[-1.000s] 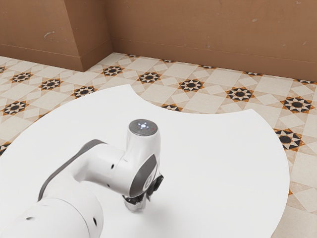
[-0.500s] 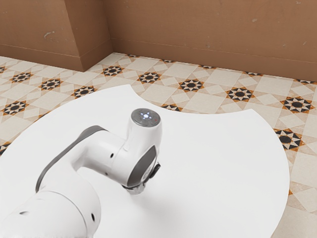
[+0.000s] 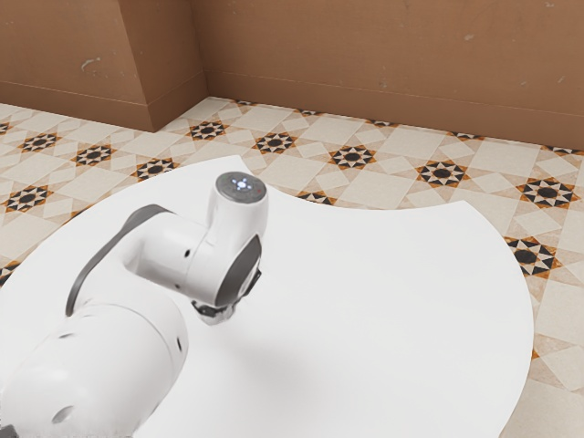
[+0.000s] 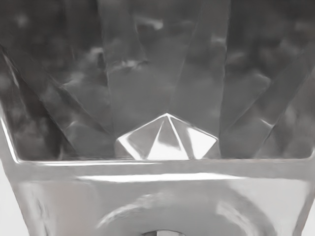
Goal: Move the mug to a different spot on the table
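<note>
Nearest the hand, in the wrist view, a grey faceted body with glassy highlights is recorded directly under the camera and is taken to be the mug (image 4: 167, 137). A pale rim band runs across it below a pointed facet. The mug is therefore located at the end effector (image 3: 217, 314). Whether it is clamped or merely lying beneath the hand cannot be told, because the white arm (image 3: 173, 265) covers the grasping part in the exterior view and leaves only a dark stub below the wrist. Whether the mug is clear of the surface (image 3: 392, 301) or resting on it is likewise not established. The end effector is positioned low over the surface, toward 9 o'clock of its centre, and a faint shadow is cast beneath it. A broad bare stretch of surface lies toward 3 o'clock. Beyond the surface's edge, patterned floor (image 3: 401, 173) tiles are noted toward 12 o'clock, backed by a brown wall (image 3: 383, 55). The task is judged to be mid-course. The mug has been reached, but its placement on a new spot, its release and the withdrawal of the arm remain to be confirmed.
</note>
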